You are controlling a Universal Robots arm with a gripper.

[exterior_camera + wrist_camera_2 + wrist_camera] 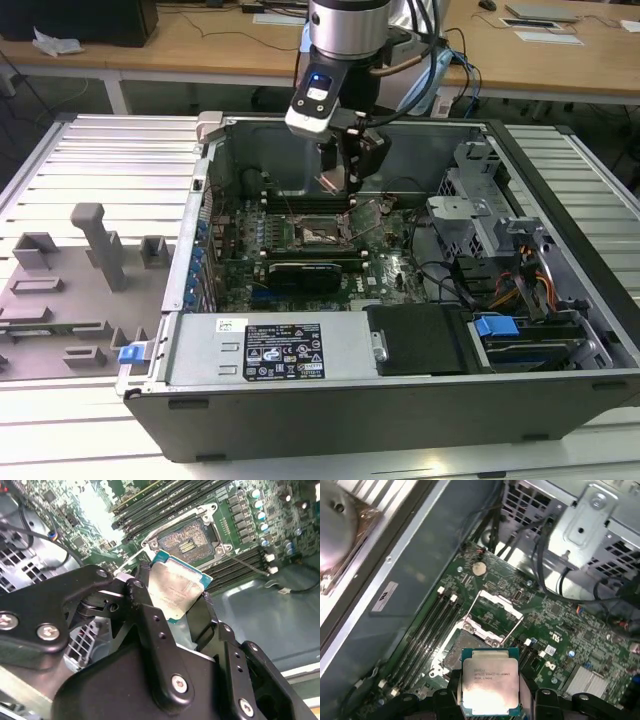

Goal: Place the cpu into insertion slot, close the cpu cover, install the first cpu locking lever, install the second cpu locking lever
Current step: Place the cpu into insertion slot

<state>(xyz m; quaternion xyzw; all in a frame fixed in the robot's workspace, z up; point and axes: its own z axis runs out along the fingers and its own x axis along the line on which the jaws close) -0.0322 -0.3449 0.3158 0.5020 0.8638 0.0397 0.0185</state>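
You have none of the four steps done yet. The gripper [345, 172] hangs inside the open computer case [400, 405], over the middle of the green motherboard [390, 270], and its claw is clamped on the cpu [490, 677]. In both wrist views the two black fingers press on opposite edges of the chip, and its pale metal face is turned toward the cameras.

The cpu is in the air, clear of the board, just short of the insertion slot [187, 537]. In the second wrist view the chip is tilted and one corner overlaps the socket's near edge, so I judge it close to lined up but not down. The slot lies bare near the centre of the motherboard, between the rows of memory slots [150, 507], with its gold-grey contact field uncovered.

The cpu cover [482, 632] stands swung up off the socket, hinged at one edge, so you have nothing blocking the drop. A thin wire lever [245, 561] runs out from one socket corner toward the board's edge and looks unlatched to me. I cannot make out the other lever with any certainty.

What remains for you is the whole sequence: seating the chip, closing the cover, and both levers
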